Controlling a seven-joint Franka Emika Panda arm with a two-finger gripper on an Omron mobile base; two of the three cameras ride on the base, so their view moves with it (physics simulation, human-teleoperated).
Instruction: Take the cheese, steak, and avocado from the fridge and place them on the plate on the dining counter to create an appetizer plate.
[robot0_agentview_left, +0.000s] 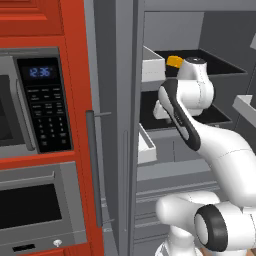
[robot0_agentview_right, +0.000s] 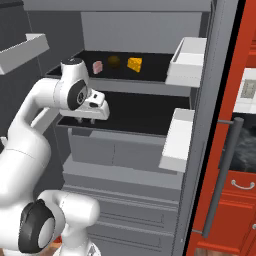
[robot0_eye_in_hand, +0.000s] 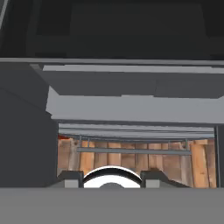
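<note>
Fingers (robot0_agentview_right: 86, 120) point down over the front of the fridge's (robot0_agentview_right: 150, 30) middle black shelf, left of centre in the right base view, nothing visibly between them; can't tell if clenched or released. Cheese (robot0_agentview_right: 134, 63) sits on the upper shelf, upper centre, beside a dark lump (robot0_agentview_right: 114, 61) and a pinkish piece (robot0_agentview_right: 97, 66). Microwave (robot0_agentview_left: 35, 100) at left of left base view.

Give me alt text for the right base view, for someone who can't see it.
The white arm's gripper points down over the open fridge's black middle shelf, holding nothing. On the shelf above sit a pink piece, a dark lump and the yellow cheese wedge. White door bins hang right.
</note>
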